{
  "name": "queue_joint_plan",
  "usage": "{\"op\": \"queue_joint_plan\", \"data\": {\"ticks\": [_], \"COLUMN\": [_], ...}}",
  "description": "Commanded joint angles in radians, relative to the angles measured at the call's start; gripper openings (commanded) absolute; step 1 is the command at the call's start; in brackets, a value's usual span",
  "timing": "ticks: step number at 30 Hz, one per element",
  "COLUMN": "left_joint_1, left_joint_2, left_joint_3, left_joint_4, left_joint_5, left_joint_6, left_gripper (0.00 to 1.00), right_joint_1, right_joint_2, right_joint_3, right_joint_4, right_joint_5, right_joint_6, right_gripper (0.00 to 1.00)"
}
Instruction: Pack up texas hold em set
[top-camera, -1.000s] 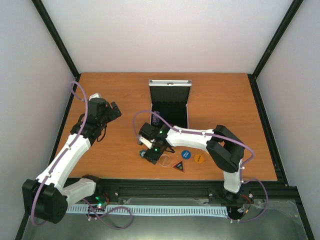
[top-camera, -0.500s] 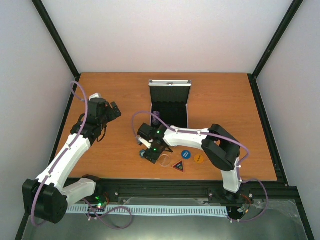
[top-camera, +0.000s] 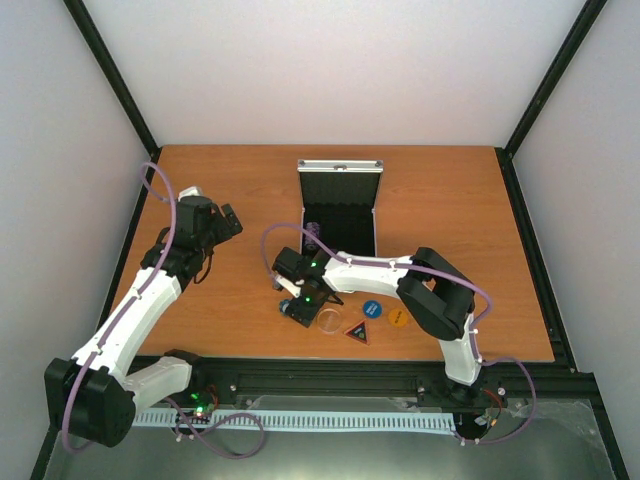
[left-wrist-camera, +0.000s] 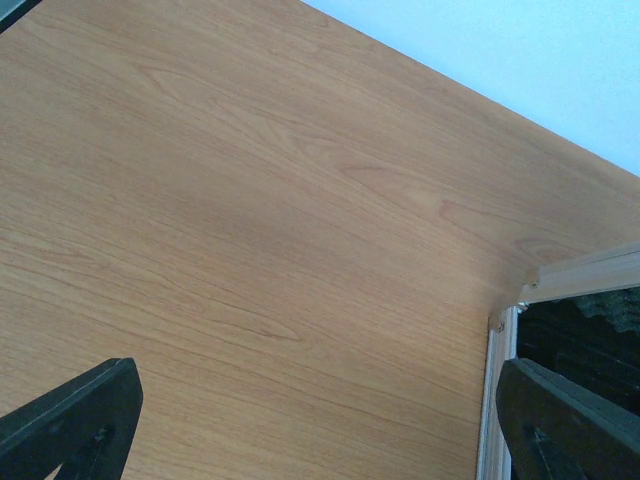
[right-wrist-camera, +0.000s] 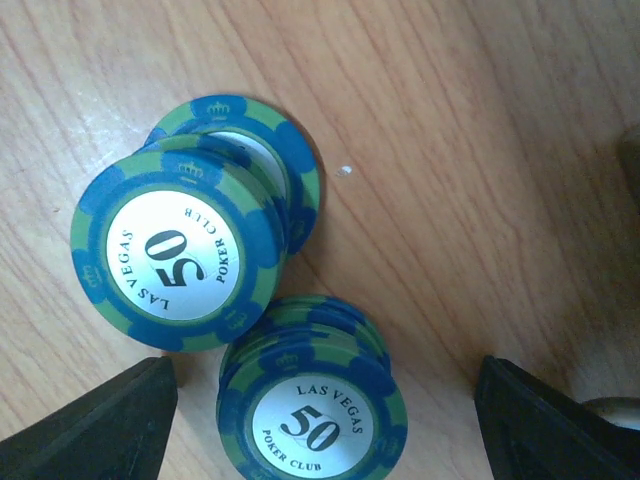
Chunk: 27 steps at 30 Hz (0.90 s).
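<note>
Right gripper (right-wrist-camera: 320, 400) hangs with its jaws spread, gripping nothing, over two stacks of blue-and-green poker chips (right-wrist-camera: 180, 250) near the table's (top-camera: 450, 210) front middle. One stack sits between the fingers; the other's top chips have slid sideways. Left gripper (left-wrist-camera: 320, 425) is also spread wide over bare wood. Beyond the chips, the open case (top-camera: 340, 205) lies lengthwise near-to-far, lid at the far end.

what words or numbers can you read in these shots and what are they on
"LAS VEGAS 50 POKER CLUB": white face of the top chip on the upper chip stack.
"LAS VEGAS 50 POKER CLUB": top chip on the lower chip stack.
Too small to read: any marks on the blue round button, orange round button and triangular button.
</note>
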Motion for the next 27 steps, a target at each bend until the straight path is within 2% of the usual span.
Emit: {"op": "queue_joint_plan", "data": {"ticks": [1, 10, 15, 22, 27], "left_joint_1": [0.008, 0.009, 0.009, 0.009, 0.009], "left_joint_2": [-0.020, -0.028, -0.033, -0.033, -0.033], "left_joint_3": [0.022, 0.024, 0.025, 0.023, 0.018], "left_joint_4": [-0.015, -0.021, -0.028, -0.029, -0.028], "left_joint_5": [-0.016, -0.015, -0.020, -0.019, -0.018], "left_joint_6": [0.014, 0.014, 0.014, 0.009, 0.008], "left_gripper": [1.00, 1.00, 1.00, 1.00, 1.00], "right_joint_1": [0.002, -0.013, -0.017, -0.017, -0.017], "right_joint_2": [0.018, 0.028, 0.027, 0.028, 0.027], "right_joint_3": [0.015, -0.003, -0.016, -0.028, -0.037], "right_joint_4": [0.006, 0.023, 0.029, 0.031, 0.033], "right_joint_5": [0.010, -0.011, -0.035, -0.067, -0.061], "right_joint_6": [-0.009, -0.006, -0.009, -0.010, -0.007], "right_gripper": [0.83, 0.73, 0.72, 0.60, 0.56]}}
